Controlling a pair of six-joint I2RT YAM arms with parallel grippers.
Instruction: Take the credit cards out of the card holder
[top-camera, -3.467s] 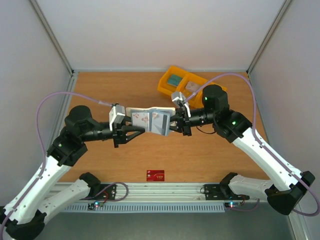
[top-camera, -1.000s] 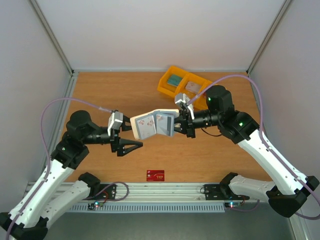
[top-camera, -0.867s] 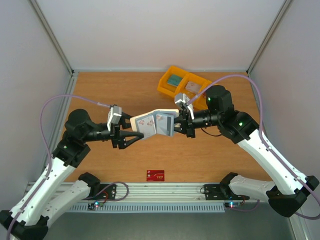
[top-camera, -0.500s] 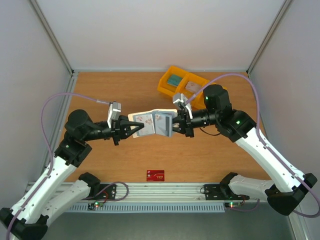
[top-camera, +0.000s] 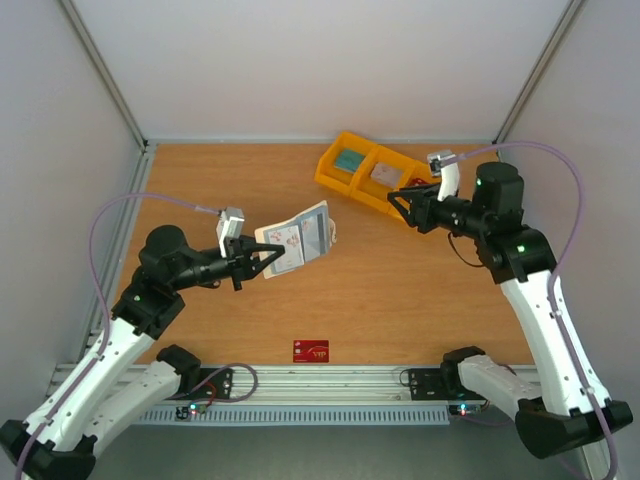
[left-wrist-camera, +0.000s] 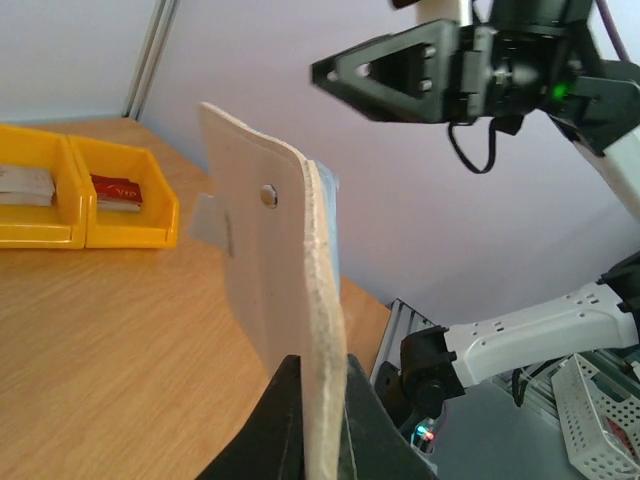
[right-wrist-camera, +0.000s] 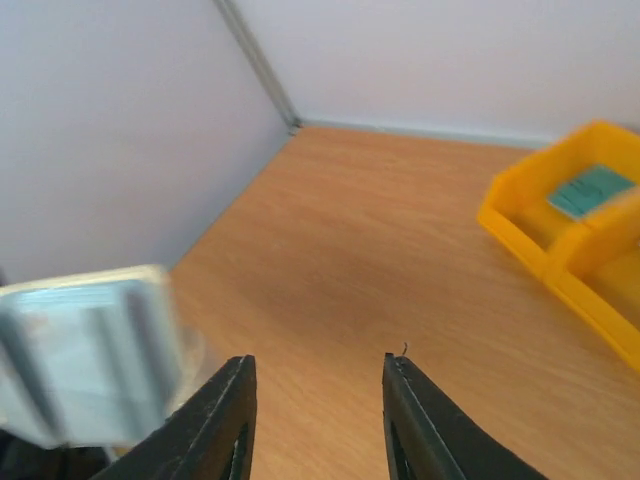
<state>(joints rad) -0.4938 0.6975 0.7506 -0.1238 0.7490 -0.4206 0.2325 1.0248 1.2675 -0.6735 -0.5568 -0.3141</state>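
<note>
The cream-white card holder (top-camera: 303, 238) hangs above the table's middle left, half folded, with pale credit cards (top-camera: 287, 237) showing in its grey-blue inside. My left gripper (top-camera: 268, 259) is shut on its lower left edge. In the left wrist view the card holder (left-wrist-camera: 262, 270) stands edge-on, clamped in my left gripper (left-wrist-camera: 320, 364), its snap tab facing left. My right gripper (top-camera: 398, 205) is open and empty, apart from the holder, beside the yellow bin tray. The right wrist view shows the right gripper (right-wrist-camera: 319, 372) wide apart over bare wood, the card holder (right-wrist-camera: 90, 350) blurred at left.
A yellow bin tray (top-camera: 338, 180) with cards in its compartments stands at the back right of the table. A red card (top-camera: 311, 351) lies near the front edge. The tray (right-wrist-camera: 520, 222) also shows at the right of the right wrist view.
My right gripper let go of the card holder, opened and pulled back right toward the bin tray. My left gripper closed on the holder's left edge and now carries it alone.
</note>
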